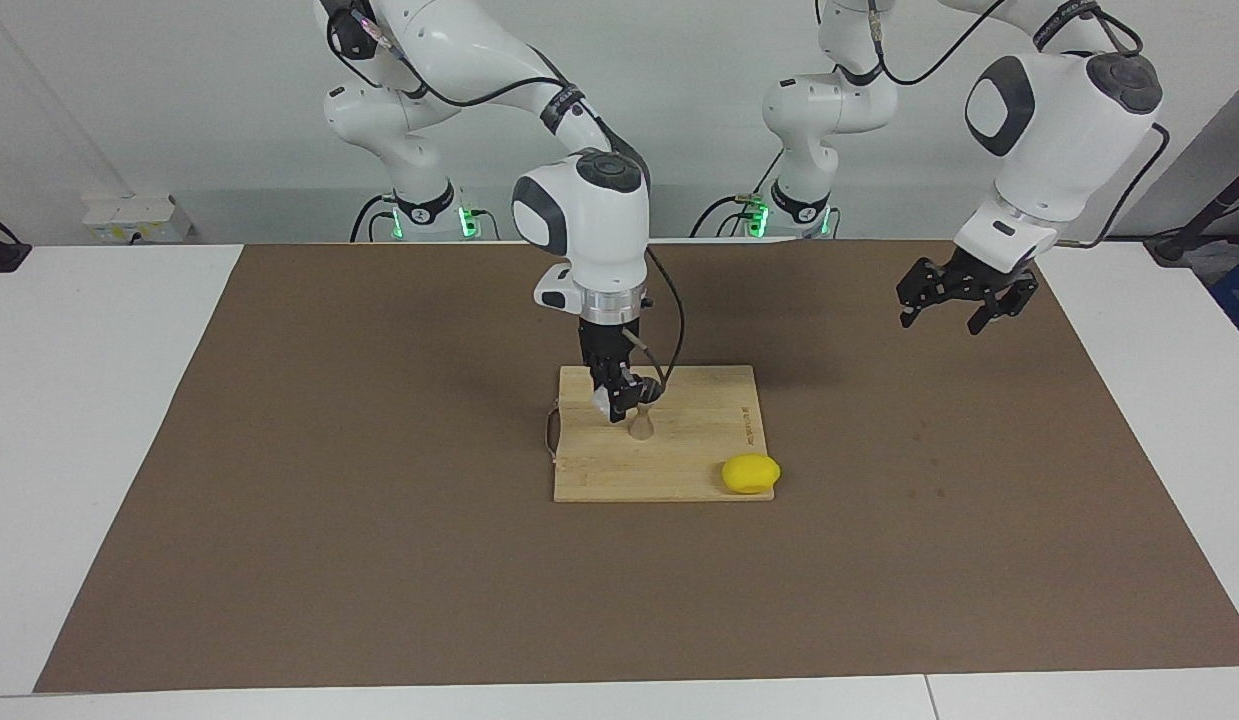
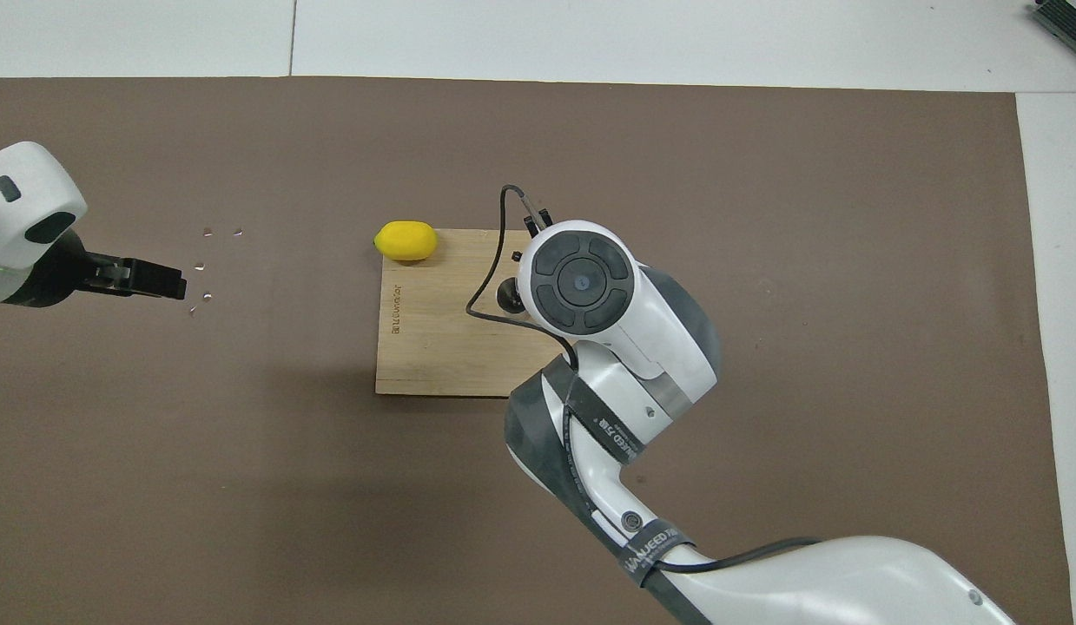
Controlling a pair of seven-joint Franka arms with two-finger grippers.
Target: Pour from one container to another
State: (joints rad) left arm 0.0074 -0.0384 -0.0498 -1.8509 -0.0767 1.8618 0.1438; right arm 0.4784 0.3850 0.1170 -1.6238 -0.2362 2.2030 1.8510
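A wooden cutting board (image 1: 679, 470) (image 2: 433, 347) lies mid-table on the brown mat. The small metal jigger (image 1: 641, 425) (image 2: 507, 295) stands upright on it. My right gripper (image 1: 614, 400) hangs slightly tilted just beside the jigger's top, shut on the clear glass tumbler (image 1: 601, 403), which is tilted toward the jigger. In the overhead view the right wrist hides the tumbler and the gripper. My left gripper (image 1: 939, 320) (image 2: 168, 286) waits open and holding nothing, in the air over the mat toward the left arm's end.
A yellow lemon (image 1: 750, 473) (image 2: 405, 240) rests at the board's corner farthest from the robots, toward the left arm's end. A few small shiny droplets (image 2: 203, 260) dot the mat under the left gripper. A cable loops from the right wrist over the board.
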